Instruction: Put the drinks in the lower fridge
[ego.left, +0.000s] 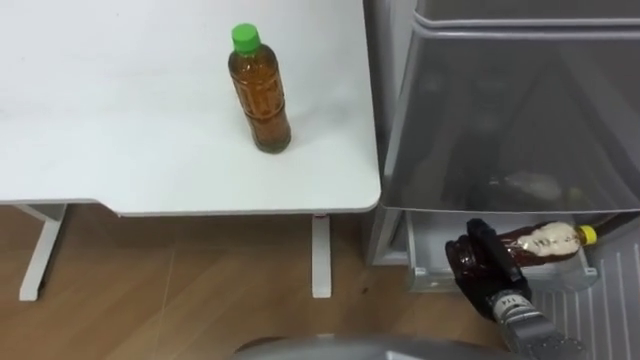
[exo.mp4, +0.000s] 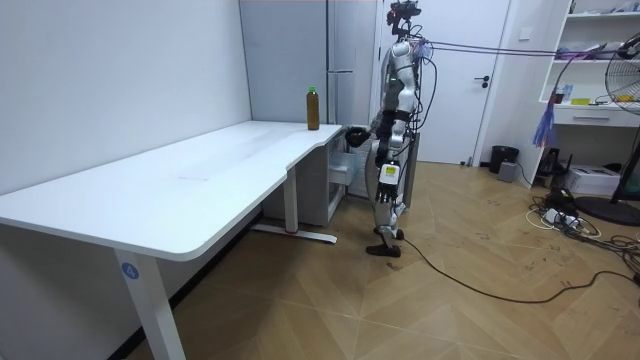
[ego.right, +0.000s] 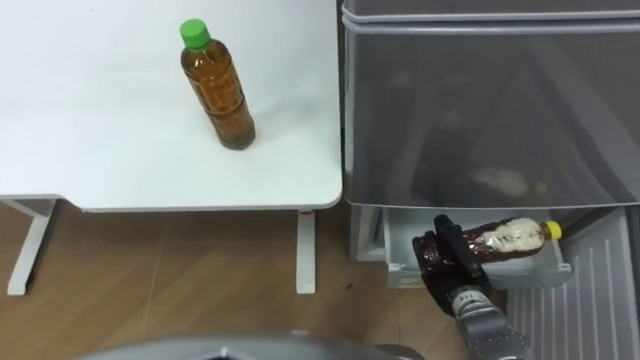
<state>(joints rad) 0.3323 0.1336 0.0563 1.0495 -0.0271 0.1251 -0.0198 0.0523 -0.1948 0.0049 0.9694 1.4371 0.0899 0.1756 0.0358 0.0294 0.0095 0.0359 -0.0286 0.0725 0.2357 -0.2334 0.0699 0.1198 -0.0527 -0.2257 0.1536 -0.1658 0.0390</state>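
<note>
Two drinks are in my view. The yellow-capped bottle (ego.left: 540, 242) lies on its side in the right hand (ego.left: 488, 265), whose fingers are curled around its lower body. It is held over the open lower drawer (ego.left: 590, 278) of the fridge (exo.mp4: 350, 50), just under the grey translucent compartment (ego.left: 510, 110). I cannot tell if it already touches the drawer.

The green-capped bottle (ego.left: 260, 95) stands upright on the table (ego.left: 120, 150), near the right edge and not far from the front right corner.

Both bottles look full, so I judge them rather heavy. They seem stiff enough to hold, but the plastic is smooth and maybe slippery. For the green-capped bottle I would take hold around the middle of the body, below the shoulder and not at the cap, because it is tall and can tip over easily.
</note>
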